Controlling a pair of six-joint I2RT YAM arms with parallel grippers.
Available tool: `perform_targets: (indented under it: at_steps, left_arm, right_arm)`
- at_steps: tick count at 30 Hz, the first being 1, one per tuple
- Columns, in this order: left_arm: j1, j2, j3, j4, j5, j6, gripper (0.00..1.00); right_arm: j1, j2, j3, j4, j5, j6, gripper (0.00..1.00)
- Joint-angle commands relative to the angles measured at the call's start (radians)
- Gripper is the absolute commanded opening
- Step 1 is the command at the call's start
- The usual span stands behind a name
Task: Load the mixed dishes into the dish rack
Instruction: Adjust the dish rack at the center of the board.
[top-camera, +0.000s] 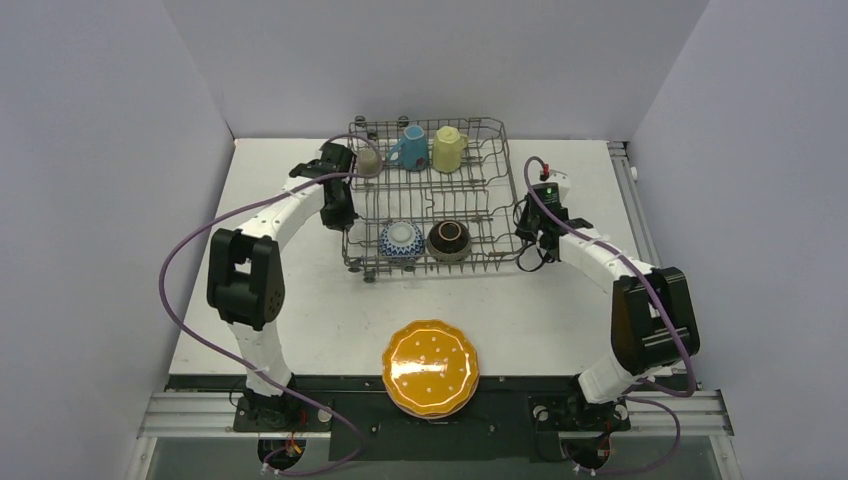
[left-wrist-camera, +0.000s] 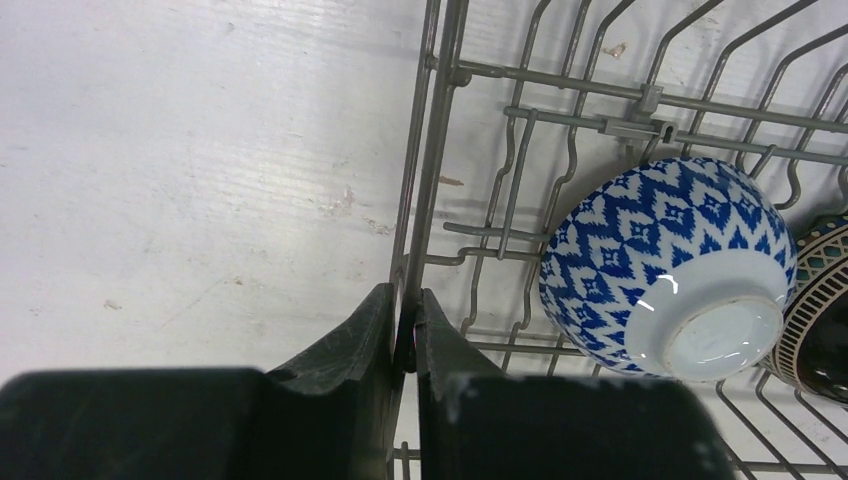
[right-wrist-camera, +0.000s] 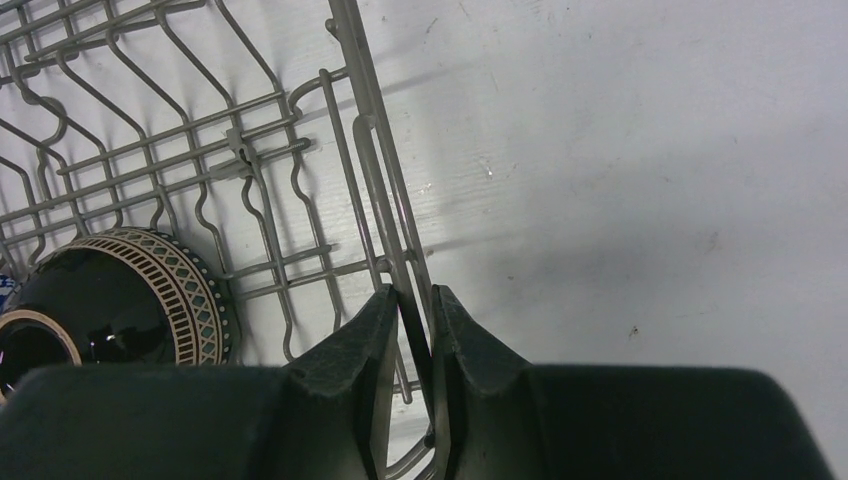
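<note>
Both arms are on the dish rack (top-camera: 507, 170) at once: the left jaws are pinched shut on the thin wire of its left side rail, and the right jaws are clamped the same way on the right rail, so the basket is held from opposite sides. That looks like a grip meant to steady or shift the whole rack, perhaps to bring it closer to the plates, rather than to load a dish. The rack sits mid-counter, a grey wire grid with bent upright tines. Along its far row are the grey mug (top-camera: 369, 161), blue mug (top-camera: 411, 147) and pale-yellow mug (top-camera: 448, 149). In the near row, the glossy blue-white patterned bowl (left-wrist-camera: 665, 265) rests tipped among the tines with its plain white foot showing, and the dark brown bowl (right-wrist-camera: 110, 300) with its banded rim is just beside it. Not yet loaded is the scalloped, dotted orange plate (top-camera: 431, 367), shiny, lying flat at the near edge of the white counter (top-camera: 560, 320), seemingly on top of a stack and well apart from the rack.
</note>
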Motion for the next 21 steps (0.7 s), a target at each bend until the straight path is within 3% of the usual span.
perform_targets:
  at_steps: [1,9,21]
  left_arm:
    - [-0.003,-0.091,-0.003,0.069,0.062,-0.030,0.00]
    - [0.001,-0.193,-0.142,0.100,0.070,-0.051,0.00]
    - [0.012,-0.177,-0.113,0.044,0.056,-0.062,0.00]
  right_arm:
    - [0.120,0.031,-0.030,0.010,-0.115,0.082,0.00]
    - [0.153,-0.015,-0.046,0.004,-0.090,0.103,0.00]
    - [0.158,-0.015,-0.002,-0.057,-0.051,0.079,0.00]
